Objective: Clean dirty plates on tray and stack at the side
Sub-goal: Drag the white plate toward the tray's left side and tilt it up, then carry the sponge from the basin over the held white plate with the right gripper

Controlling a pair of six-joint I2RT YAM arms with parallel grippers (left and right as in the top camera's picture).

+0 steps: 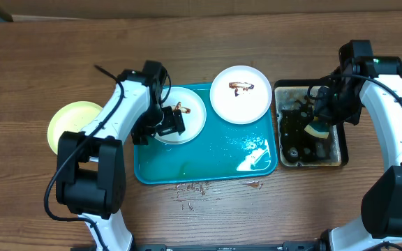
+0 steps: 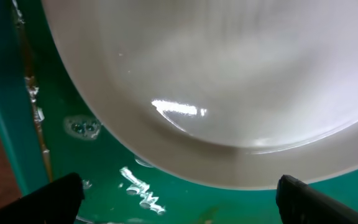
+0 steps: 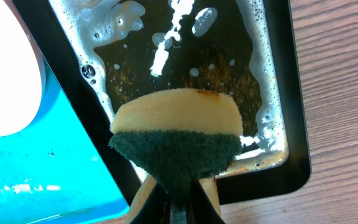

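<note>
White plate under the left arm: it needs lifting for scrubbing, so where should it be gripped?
Take the white plate by its thin rim, from the side where the left gripper stands open. It lies flat on the tray, so only the raised rim offers a pinch.

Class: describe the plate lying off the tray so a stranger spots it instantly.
Find the teal tray. Left of it, one plate lies directly on the wooden table. It alone is pale yellow-green; the two white plates sit on the tray.
</note>
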